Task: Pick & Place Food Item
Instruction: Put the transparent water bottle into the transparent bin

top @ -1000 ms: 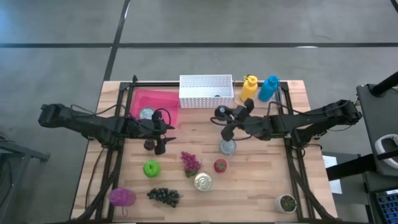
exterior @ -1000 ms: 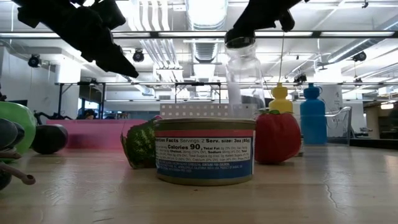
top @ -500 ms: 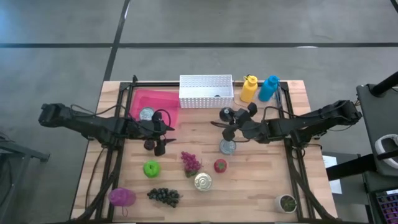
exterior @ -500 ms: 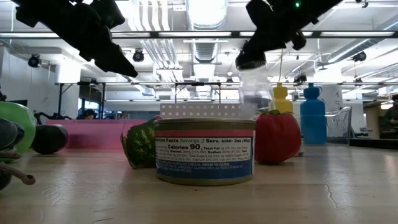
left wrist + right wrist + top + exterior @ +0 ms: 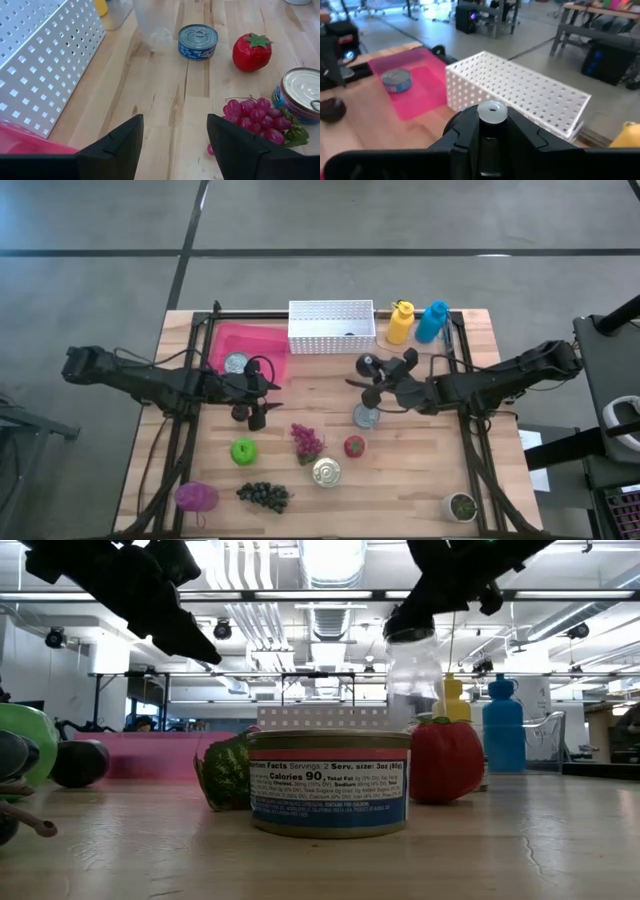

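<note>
My right gripper (image 5: 374,380) hangs over the middle of the table, shut on a clear bottle (image 5: 413,680) with a black cap. The bottle hangs about upright just beyond a blue-labelled can (image 5: 366,416); the front can in the low view hides its base. Red grapes (image 5: 306,441), a green apple (image 5: 243,450), a red tomato (image 5: 354,446), dark grapes (image 5: 263,495) and a dark plum (image 5: 239,412) lie on the wood. My left gripper (image 5: 172,145) stands open above the table beside the plum, holding nothing. My right gripper pinches the bottle's black cap (image 5: 492,114) between its two fingers (image 5: 460,135), coming nearly level from the table's right side. The clear body (image 5: 152,25) hangs below the fingers. Whether its base touches the table I cannot tell.
A pink bin (image 5: 250,345) with a can in it and a white perforated basket (image 5: 331,327) stand at the far edge, with a yellow bottle (image 5: 400,322) and a blue bottle (image 5: 431,322) beside them. A second can (image 5: 326,472), a purple item (image 5: 196,496) and a small pot (image 5: 461,506) lie nearer.
My right gripper has sunk and shifted a little toward the table's right edge, staying shut on the bottle's cap. The bottle has come down with it; it tilted midway and now hangs about upright.
</note>
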Controlling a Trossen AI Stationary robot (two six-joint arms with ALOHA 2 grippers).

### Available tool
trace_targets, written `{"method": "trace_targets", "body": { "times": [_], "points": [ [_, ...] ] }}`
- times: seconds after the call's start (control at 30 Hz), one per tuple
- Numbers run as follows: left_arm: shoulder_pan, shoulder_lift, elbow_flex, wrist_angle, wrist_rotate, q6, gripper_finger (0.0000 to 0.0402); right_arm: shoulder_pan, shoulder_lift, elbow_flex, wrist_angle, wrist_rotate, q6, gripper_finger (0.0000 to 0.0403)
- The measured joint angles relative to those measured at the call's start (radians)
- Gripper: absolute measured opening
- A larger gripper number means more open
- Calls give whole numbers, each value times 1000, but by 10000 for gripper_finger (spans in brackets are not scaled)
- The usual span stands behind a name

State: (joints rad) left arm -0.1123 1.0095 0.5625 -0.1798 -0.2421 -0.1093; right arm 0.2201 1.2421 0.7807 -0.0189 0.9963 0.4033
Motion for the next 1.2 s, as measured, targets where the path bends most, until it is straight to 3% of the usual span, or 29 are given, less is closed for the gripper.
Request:
{"method": "trace_targets", "body": {
  "times": [0.27,0.8,1.2],
  "points": [
    [0,0,0,0,0,-3,223,31,-71,0,-1,118,-22,72],
    [0,0,0,0,0,-3,225,31,-333,6,-1,134,-142,72],
    [0,0,0,2,0,-1,225,5,-357,88,-1,290,-299,72]
  ]
}}
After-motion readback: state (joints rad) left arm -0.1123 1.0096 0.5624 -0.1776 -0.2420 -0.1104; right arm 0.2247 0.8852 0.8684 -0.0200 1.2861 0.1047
